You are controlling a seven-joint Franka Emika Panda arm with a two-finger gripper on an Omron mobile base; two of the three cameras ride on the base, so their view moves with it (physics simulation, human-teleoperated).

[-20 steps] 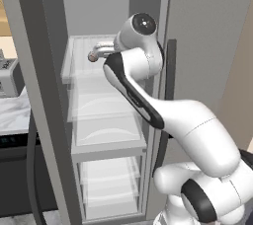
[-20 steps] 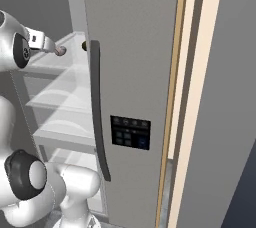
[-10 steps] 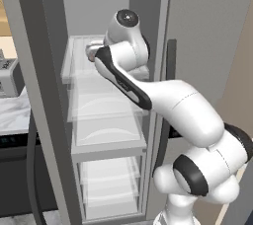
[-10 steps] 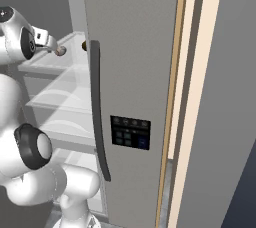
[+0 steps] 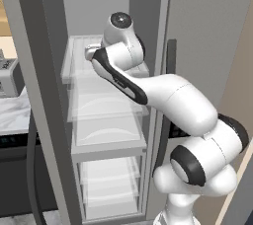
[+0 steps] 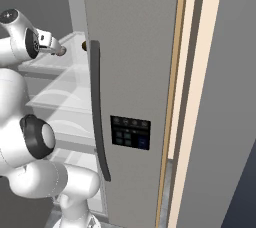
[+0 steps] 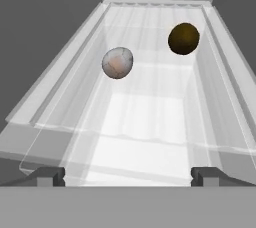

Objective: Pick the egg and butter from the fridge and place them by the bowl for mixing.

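Clear glass shelf (image 7: 145, 122) inside the open grey fridge (image 5: 47, 95), topmost of a stack of see-through shelves, with raised pale rims along both long sides and a grey back wall behind. Resting directly on the glass: the egg (image 7: 117, 62), a pale pinkish-grey ball, about midway along and toward the left in the hand view; a dark brown ball (image 7: 183, 38) farther back, close to the right rim. Well apart, not touching each other. Front part of the shelf bare and brightly lit. More glass shelves (image 5: 106, 115) below in the left base view.
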